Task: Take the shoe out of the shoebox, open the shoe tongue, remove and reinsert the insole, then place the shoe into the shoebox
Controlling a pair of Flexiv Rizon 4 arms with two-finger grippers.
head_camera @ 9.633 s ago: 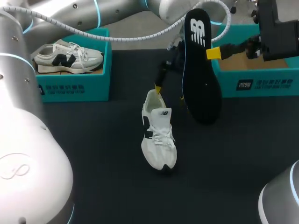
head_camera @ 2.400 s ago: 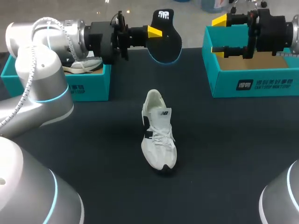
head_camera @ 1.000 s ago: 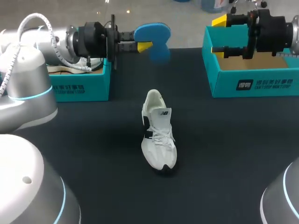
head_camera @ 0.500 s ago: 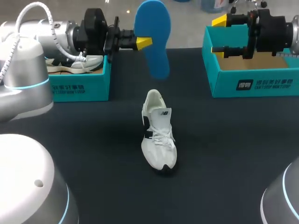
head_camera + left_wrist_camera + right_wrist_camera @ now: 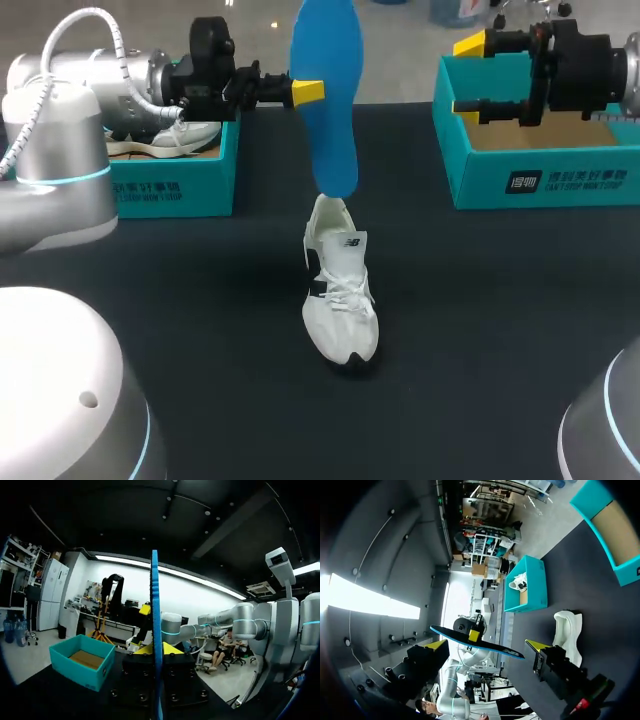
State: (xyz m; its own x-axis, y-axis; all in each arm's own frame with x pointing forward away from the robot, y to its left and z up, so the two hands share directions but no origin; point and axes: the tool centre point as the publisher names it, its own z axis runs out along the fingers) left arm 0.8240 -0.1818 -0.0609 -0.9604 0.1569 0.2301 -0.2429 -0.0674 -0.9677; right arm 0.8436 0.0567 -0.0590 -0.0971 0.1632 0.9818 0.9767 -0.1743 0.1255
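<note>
The blue insole [image 5: 325, 100] is held by the left gripper [image 5: 308, 91]. Its two fingers are pressed on the insole from both sides, near the middle. The insole is held upright, with one end hanging below the fingers, so that this end can be slid into the white shoe [image 5: 340, 290]. The shoe is set on the table below the gripper, with its open heel end nearest the hanging end. The step in hand is judged to be putting the insole back.

The right gripper [image 5: 466, 75] is held wide open, and nothing is gripped between its fingers. The right shoebox [image 5: 540, 180] is seen behind it in the head view, well below its height. It is likely parked there to be out of the way.

In the head view it cannot be told whether the insole touches the shoe. In the right wrist view a small gap seems to be shown between them, out ahead of the open fingers. In the left wrist view the insole is seen edge-on, as a thin blue line between the yellow tips, so the grip is shown clearly. The shoe is not shown there at all.
</note>
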